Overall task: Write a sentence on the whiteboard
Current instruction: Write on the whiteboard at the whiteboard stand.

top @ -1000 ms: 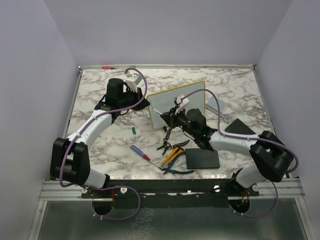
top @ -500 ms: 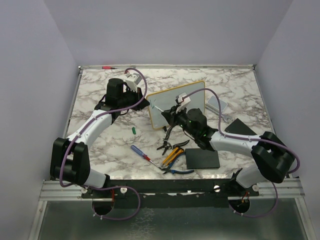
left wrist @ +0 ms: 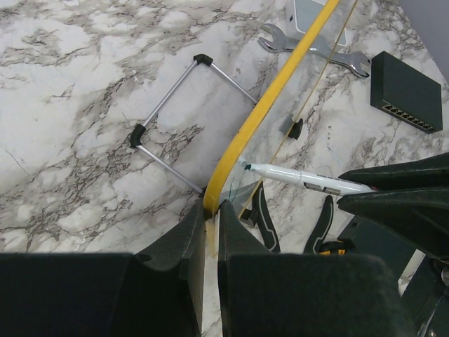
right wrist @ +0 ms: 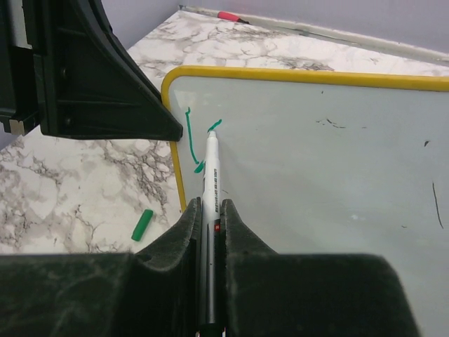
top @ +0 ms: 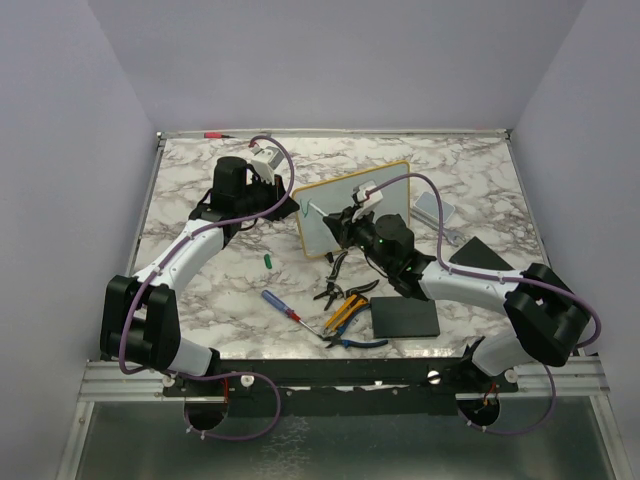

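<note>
The whiteboard [top: 330, 195] stands tilted back on its wire stand [left wrist: 168, 126] near the middle of the desk [top: 460, 160], its yellow frame facing the arms; of the sentence [right wrist: 189, 137] only a few teal-green strokes show, one long curved line and two short ticks, all close to the board's upper left corner in the right wrist view.

The marker [right wrist: 210, 182] points up at the white surface with its tip on one of the short ticks; the right gripper [right wrist: 209, 210] is closed tight around the marker's barrel, the pen lying straight along the gap between its fingers. The left gripper [left wrist: 210, 217] is pinched on the yellow frame at the board's upper left corner (its dark bulk fills the upper left of the right wrist view); its fingers meet the frame edge-on, nearly closed.

On the desk just left of the board lies a small green cap [top: 268, 259]; nearer the arms lie a screwdriver [top: 280, 303] with a blue and red handle, a cluster of pliers [top: 345, 310] and a flat black pad [top: 405, 318]; behind the board, in the left wrist view, a wrench [left wrist: 316, 49] lies beside a black box [left wrist: 407, 91] with a row of ports.
</note>
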### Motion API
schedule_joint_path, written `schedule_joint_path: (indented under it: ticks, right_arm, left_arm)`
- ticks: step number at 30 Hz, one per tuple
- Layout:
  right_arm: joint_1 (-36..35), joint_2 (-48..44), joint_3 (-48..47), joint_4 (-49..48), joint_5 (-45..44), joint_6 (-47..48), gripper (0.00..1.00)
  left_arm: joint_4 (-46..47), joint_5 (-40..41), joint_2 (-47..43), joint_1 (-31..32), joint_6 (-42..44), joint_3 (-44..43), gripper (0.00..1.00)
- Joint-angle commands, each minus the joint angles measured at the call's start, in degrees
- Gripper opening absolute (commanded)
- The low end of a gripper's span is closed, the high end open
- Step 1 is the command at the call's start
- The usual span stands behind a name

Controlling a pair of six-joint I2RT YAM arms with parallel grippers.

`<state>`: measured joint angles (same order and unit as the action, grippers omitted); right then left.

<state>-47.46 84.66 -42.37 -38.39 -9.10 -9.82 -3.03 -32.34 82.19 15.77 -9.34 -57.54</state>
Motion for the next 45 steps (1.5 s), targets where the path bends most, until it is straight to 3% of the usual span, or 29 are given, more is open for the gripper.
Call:
schedule_joint_path:
  ticks: [1,9,19,45]
  right_arm:
    - [0.2,-1.1,-1.8,-1.6,-5.4,1.6,0.01]
    - [0.2,-1.7,-1.8,-1.6,-4.4,2.4,0.01]
    - [-0.7,-6.7,4.2,-1.9,5.0,2.4,0.01]
    - [-1.4,0.7,1.2,0.2,2.8,1.5,0.01]
  left_arm:
    - [0.1,0.7,-1.2,0.2,0.8,-1.0,0.05]
    - [0.1,0.9,-1.1,0.2,0.6,-1.0,0.05]
    - [0.0,2.1,-1.1,0.2,0.4,-1.1,0.05]
    - [-0.2,2.0,-1.1,0.2,0.5,-1.1,0.05]
